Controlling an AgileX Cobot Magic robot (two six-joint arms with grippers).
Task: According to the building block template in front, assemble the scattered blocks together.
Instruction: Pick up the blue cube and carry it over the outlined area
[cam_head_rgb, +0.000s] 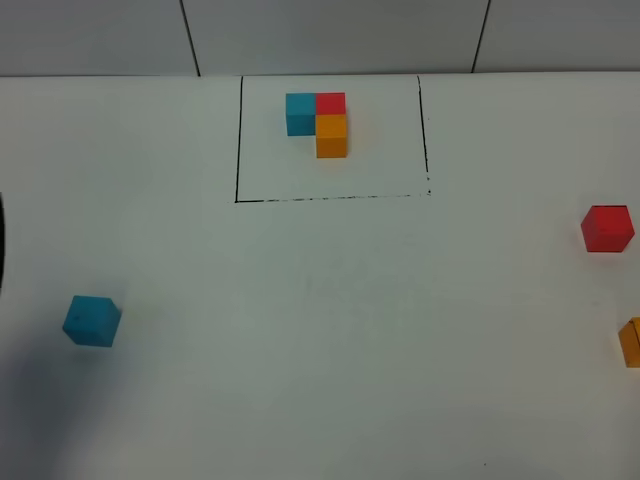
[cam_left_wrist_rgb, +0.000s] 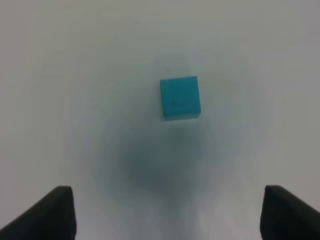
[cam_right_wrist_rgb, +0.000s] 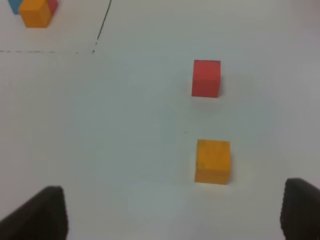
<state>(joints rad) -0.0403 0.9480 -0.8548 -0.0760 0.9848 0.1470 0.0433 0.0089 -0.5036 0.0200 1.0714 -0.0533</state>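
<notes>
Far-middle of the worktop (cam_head_rgb: 320, 300): building block template (cam_head_rgb: 317, 122), inside a thin black outline (cam_head_rgb: 237, 140). Blue and red cubes side by side and touching, with orange against the near face of the red. The cluster sits toward the far edge of the outline, not centred. The outline's near line looks patchy.

Loose cubes, all flat on the worktop and well apart from the template:
- blue cube (cam_head_rgb: 91, 320): near-left, alone, turned a little off the outline's lines.
- red cube (cam_head_rgb: 607, 228): right side, outside the outline.
- orange cube (cam_head_rgb: 631, 341): nearer than the red, at the right edge of the high view and partly cut off. Near the red, not touching.

Left tool (cam_left_wrist_rgb: 167, 212): jaws spread wide, holding nothing. Blue cube (cam_left_wrist_rgb: 180, 97) lies ahead of it, roughly on the centreline between the jaws and clear of both. A soft shadow (cam_left_wrist_rgb: 150, 165) falls on the worktop between tool and cube.

Right tool (cam_right_wrist_rgb: 175, 212): jaws spread wide too, gripping nothing. Orange cube (cam_right_wrist_rgb: 213, 161) is ahead, offset toward one jaw's side. Red cube (cam_right_wrist_rgb: 206, 78) is beyond it, roughly in line, with a clear gap between them. Template (cam_right_wrist_rgb: 34, 12) and a corner of the outline (cam_right_wrist_rgb: 95, 50) show further off in that view.
</notes>
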